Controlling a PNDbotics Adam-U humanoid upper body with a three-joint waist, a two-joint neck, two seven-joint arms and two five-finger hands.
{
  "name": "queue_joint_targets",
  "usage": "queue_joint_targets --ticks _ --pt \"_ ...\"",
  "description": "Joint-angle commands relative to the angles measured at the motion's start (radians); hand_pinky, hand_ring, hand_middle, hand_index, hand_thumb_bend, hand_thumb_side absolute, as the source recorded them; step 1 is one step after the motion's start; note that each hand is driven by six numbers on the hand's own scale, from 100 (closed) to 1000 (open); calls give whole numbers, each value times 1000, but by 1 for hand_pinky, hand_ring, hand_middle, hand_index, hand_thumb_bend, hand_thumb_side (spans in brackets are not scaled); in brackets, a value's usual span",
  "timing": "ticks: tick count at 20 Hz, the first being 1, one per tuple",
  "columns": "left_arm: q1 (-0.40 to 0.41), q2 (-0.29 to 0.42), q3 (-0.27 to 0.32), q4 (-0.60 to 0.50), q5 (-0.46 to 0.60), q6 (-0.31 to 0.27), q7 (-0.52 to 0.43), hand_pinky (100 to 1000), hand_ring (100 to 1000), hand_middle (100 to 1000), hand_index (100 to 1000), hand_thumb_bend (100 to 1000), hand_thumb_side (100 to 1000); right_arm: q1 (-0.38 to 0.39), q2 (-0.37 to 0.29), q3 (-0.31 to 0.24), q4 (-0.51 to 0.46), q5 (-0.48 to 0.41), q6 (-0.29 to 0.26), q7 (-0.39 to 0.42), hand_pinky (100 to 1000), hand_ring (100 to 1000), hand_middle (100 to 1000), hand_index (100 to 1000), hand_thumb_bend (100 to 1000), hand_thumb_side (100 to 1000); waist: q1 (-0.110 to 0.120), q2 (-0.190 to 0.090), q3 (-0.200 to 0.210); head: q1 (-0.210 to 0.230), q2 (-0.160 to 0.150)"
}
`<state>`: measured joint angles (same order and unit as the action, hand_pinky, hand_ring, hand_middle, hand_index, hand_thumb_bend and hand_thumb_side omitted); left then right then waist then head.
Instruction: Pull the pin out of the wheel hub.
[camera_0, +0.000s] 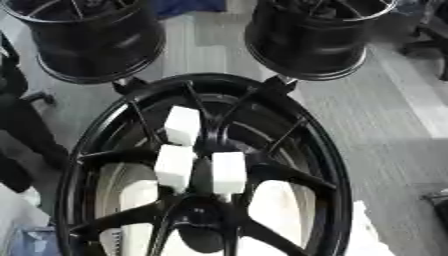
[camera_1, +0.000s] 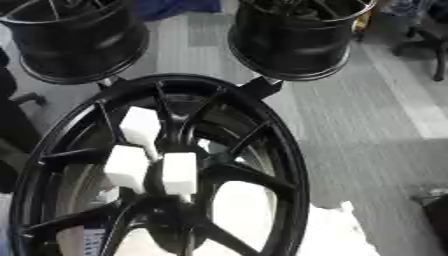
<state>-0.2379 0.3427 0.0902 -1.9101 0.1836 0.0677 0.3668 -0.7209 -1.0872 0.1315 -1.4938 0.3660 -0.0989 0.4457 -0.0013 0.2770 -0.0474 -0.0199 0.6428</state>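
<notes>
Right under your camera sits a black wheel (camera_0: 206, 165), its spokes fanning out from the hub (camera_0: 203, 212) near the bottom edge of both views. You see three white blocks (camera_0: 229, 172) standing among the spokes just above the hub: one higher up (camera_0: 182, 125) toward the far rim, and two side by side below it, the left one (camera_0: 173, 166) just beside the right one. If one of these is the pin, you cannot tell which from these views; nothing else pin-like shows at the hub. Through the gaps between the lower spokes you see a pale surface (camera_0: 284, 205) beneath the wheel, and the same white shows past the rim at the lower right (camera_1: 337, 230).

Beyond the wheel you have two more black wheels standing well back, one at the upper left (camera_0: 92, 42) and one at the upper right (camera_0: 311, 40), each close to the near wheel's far rim. Grey floor (camera_0: 394, 130) runs down the right side of both views. A dark shape (camera_0: 22, 125) fills the left edge.

Neither of your hands shows in either view, so their state cannot be told
</notes>
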Motion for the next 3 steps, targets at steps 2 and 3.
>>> queue_joint_targets --ticks 2,3 --pt "-10 21 2 -20 -6 0 -5 744 764 641 847 100 783 -21 -35 20 -112 -16 7 38 899 810 733 791 100 100 -1 -23 2 -8 4" --pt "-10 21 1 -20 -6 0 -5 744 764 641 847 100 783 -24 -35 25 -128 -19 9 45 900 810 733 790 100 100 -1 -24 2 -9 4"
